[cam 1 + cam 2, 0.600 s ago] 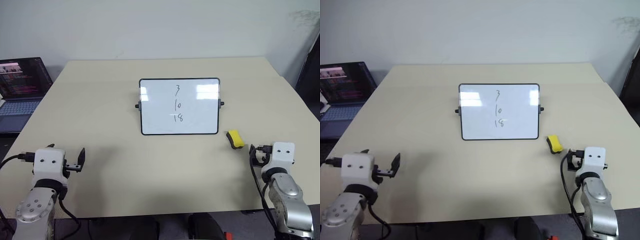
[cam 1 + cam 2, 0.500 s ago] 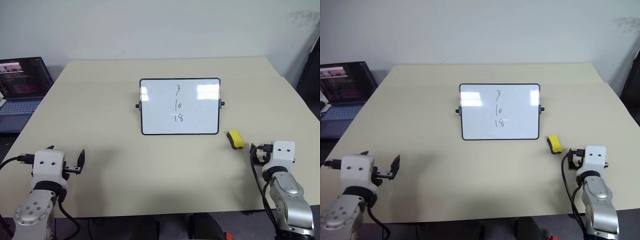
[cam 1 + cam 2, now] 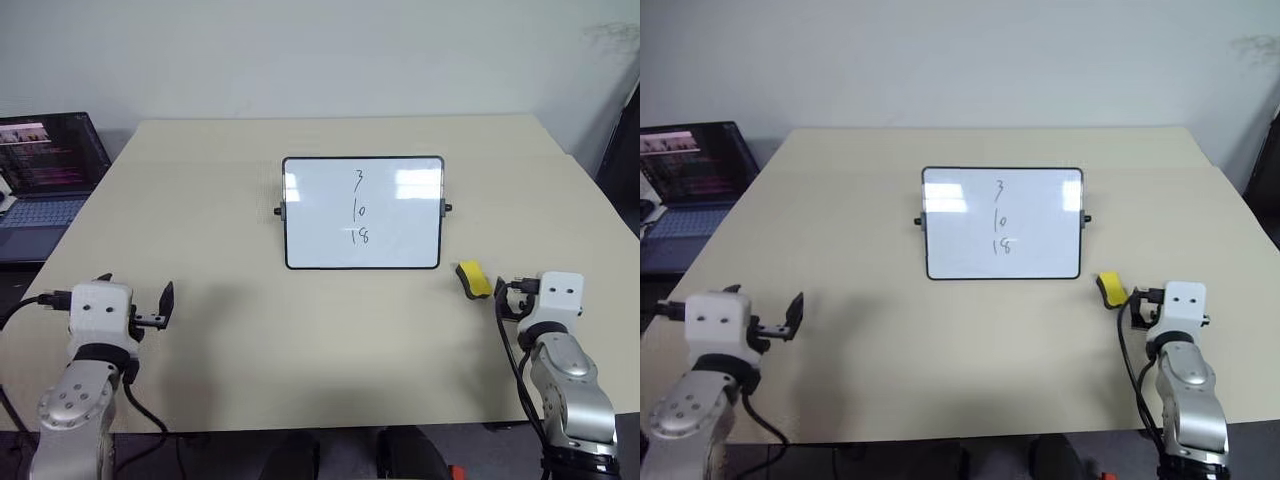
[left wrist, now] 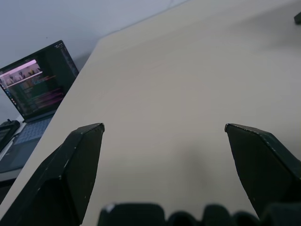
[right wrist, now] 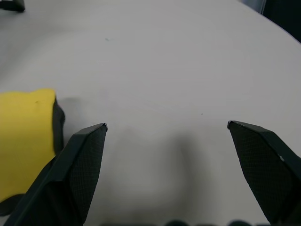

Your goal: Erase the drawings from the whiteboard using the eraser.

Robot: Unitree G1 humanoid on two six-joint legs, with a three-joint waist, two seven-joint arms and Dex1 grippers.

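A beige table (image 3: pixel 250 330) is standing against a plain white wall (image 3: pixel 300 50). An open laptop (image 3: pixel 45 170) is sitting off the table's left edge, its screen glowing.

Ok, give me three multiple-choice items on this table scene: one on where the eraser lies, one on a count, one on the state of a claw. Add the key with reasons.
1. Where does the eraser lie?
A. On the whiteboard
B. On the table, off the whiteboard's lower right corner
C. On the laptop

2. How many numerals make up the drawings on the whiteboard?
A. One
B. Three
C. Six

3. How is the right claw?
A. Open, holding nothing
B. Shut on the eraser
C. Shut on the whiteboard's frame

Key: 1 B, the yellow block sits on the table beside that corner. 2 B, "3", "10" and "18" stand in a column. 3 A, its fingers stand wide apart with bare table between them.
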